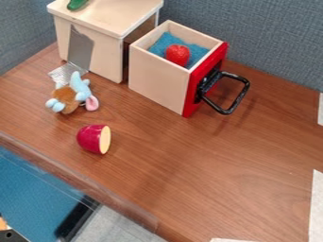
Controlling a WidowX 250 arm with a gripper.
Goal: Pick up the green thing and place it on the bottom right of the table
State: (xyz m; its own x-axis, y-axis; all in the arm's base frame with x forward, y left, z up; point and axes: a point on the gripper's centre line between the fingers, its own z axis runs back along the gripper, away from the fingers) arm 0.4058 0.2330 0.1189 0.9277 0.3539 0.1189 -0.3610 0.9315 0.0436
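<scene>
Green thing (77, 4) on flat lid of wooden box (107, 61), upper left, cut off by top edge of view; not on table's bottom right. Gripper state: can't tell if released, clenched or holding something. Open-topped wooden drawer (154, 82) at right side of box, can't tell if joined to it; red front panel (194, 94), black loop handle (234, 101) sticking out to the right. Inside drawer: blue lining (163, 42), red strawberry (178, 55) resting on it. Silver strip (80, 47) upright against near face of box, crinkled lower part flat on table (189, 175). Plush toy (66, 97), brown and light blue with pink bit, on table in front of box, near the strip. Dark red half-piece (89, 138) below plush, apart from it, on its side, pale cut face turned right. White patches at right edge, upper (320, 108) and lower (317, 203), another at bottom edge (227, 240). Blue-grey partition (252, 28) behind. Blue surface (31, 189) and black bar (75, 220) past table's lower-left edge.
</scene>
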